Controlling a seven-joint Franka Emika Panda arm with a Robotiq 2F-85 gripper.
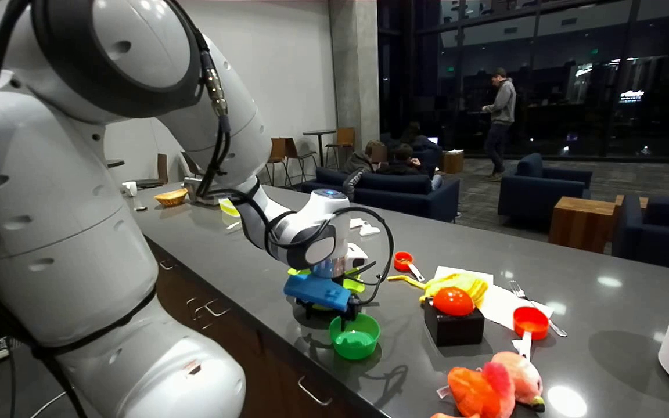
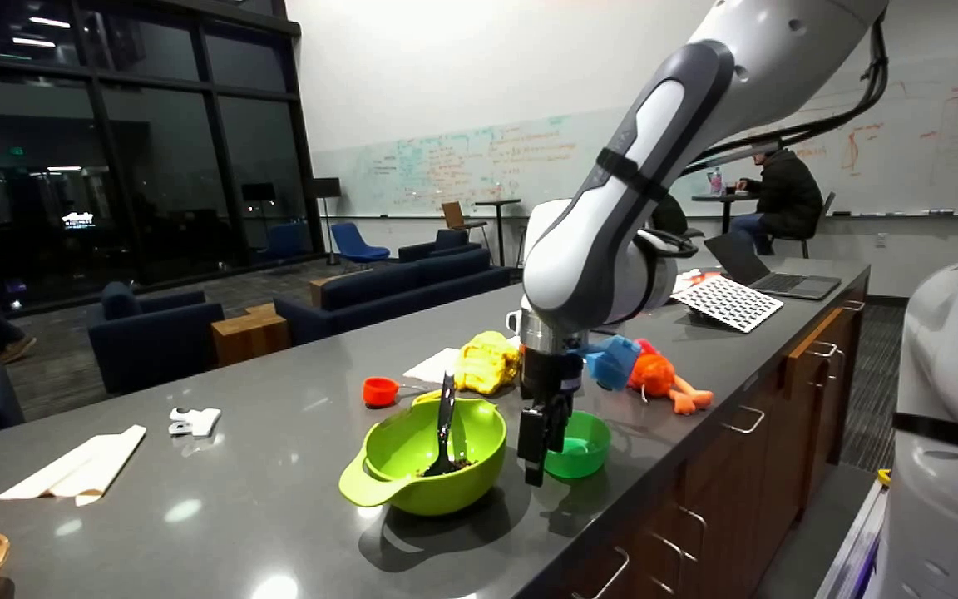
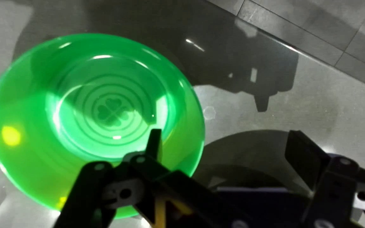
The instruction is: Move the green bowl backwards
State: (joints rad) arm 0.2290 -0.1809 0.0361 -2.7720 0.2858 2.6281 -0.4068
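The green bowl (image 1: 356, 346) stands upright on the dark counter near its front edge. It also shows in an exterior view (image 2: 585, 449) and fills the left of the wrist view (image 3: 112, 107); it looks empty, with a clover mark on its bottom. My gripper (image 3: 227, 142) is open and points down at the bowl's rim. In the wrist view one finger lies over the inside of the bowl and the other is outside it, over the counter. The rim runs between them, ungripped. In both exterior views the gripper (image 1: 328, 314) (image 2: 539, 445) is at the bowl's side facing the lime bowl.
A larger lime bowl (image 2: 446, 495) with a black spoon (image 2: 445, 424) stands close beside the gripper. A black box with a red dome (image 1: 455, 325), a yellow cloth (image 1: 456, 284), red measuring cups (image 1: 531, 323) and plush toys (image 1: 482, 389) lie on the counter (image 1: 427, 371).
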